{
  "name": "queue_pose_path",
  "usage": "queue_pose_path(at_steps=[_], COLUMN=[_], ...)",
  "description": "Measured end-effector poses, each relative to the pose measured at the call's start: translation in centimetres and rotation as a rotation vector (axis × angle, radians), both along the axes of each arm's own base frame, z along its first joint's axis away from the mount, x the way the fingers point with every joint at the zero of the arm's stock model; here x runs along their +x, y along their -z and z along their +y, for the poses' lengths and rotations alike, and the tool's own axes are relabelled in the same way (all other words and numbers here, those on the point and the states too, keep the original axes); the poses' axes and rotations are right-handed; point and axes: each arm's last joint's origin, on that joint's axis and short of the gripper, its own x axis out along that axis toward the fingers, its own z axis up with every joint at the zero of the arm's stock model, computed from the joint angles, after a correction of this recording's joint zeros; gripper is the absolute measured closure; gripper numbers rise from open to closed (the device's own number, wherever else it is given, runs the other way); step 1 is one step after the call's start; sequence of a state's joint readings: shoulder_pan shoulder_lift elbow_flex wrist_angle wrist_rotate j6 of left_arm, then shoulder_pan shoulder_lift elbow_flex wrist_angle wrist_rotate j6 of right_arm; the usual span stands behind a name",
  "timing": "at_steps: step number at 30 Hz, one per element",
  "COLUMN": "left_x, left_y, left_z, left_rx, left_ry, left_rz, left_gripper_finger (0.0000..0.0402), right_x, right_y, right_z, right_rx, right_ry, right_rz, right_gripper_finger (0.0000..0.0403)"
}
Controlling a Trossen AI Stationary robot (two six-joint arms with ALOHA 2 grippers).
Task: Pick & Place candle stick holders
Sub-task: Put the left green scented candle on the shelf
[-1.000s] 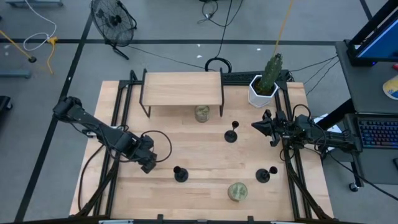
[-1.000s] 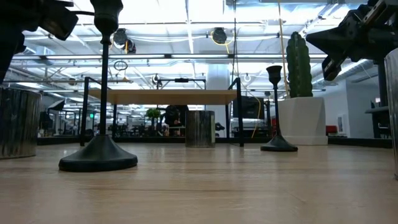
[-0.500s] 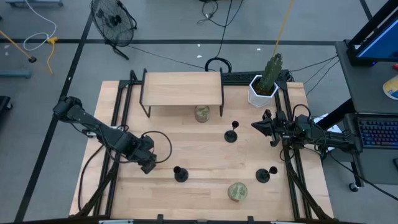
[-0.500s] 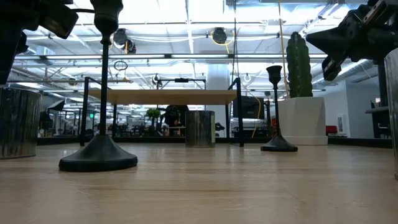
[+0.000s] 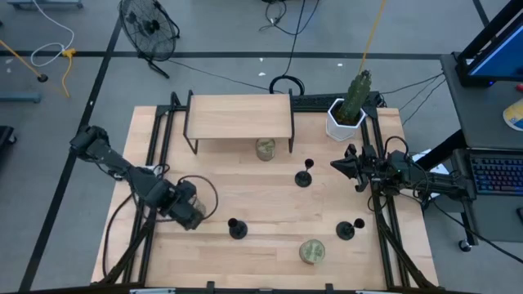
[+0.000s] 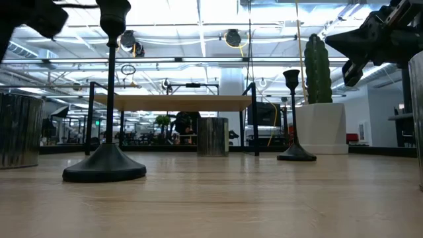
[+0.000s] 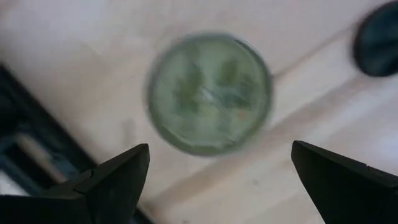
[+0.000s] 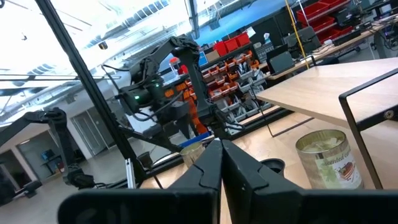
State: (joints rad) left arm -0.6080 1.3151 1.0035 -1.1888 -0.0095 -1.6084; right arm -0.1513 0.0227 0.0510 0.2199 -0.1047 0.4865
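Observation:
Three black candle stick holders stand upright on their round bases on the wooden table: one near the front left (image 5: 237,229), one in the middle (image 5: 304,175), one near the front right (image 5: 347,229). My left gripper (image 5: 186,214) points down, open, left of the first holder. In its wrist view it hovers over a greenish-gold round tin (image 7: 208,93), with the fingers (image 7: 118,180) wide apart and clear of it. A holder's base (image 7: 378,37) shows at the edge. My right gripper (image 5: 337,166) waits shut at the table's right side, above the surface.
A low wooden shelf (image 5: 239,117) stands at the back, with a tin (image 5: 265,148) under its front edge. Another tin (image 5: 311,251) sits near the front edge. A cactus in a white pot (image 5: 347,110) stands at the back right. Black frame rails run along both sides.
My left gripper has rolled about its downward-pointing line and swung slightly toward the table's left edge, staying open. The holders, the tins and my right arm have kept still.

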Motion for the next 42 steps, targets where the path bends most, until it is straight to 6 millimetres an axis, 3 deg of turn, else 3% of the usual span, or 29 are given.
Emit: queue_pose_path(at_steps=[11,19,42], left_x=[-1.7,-2.2,-3.7], left_y=[0.9,4.0,7.5], left_z=[-2.2,-2.0,-1.4], left_rx=[0.049,0.052,0.271], left_ry=[-0.081,-0.103,0.018], left_rz=[-0.066,-0.085,-0.260], left_gripper_finger=[0.0002,0.0002,0.0002], right_x=[0.0,0.0,0.0], right_y=[0.0,0.0,0.0], right_z=[0.0,0.0,0.0], right_rx=[-0.001,-0.001,-0.001], right_ry=[0.000,0.000,0.000], right_rz=[0.000,0.000,-0.001], right_gripper_finger=[0.0401,0.0401,0.0401])
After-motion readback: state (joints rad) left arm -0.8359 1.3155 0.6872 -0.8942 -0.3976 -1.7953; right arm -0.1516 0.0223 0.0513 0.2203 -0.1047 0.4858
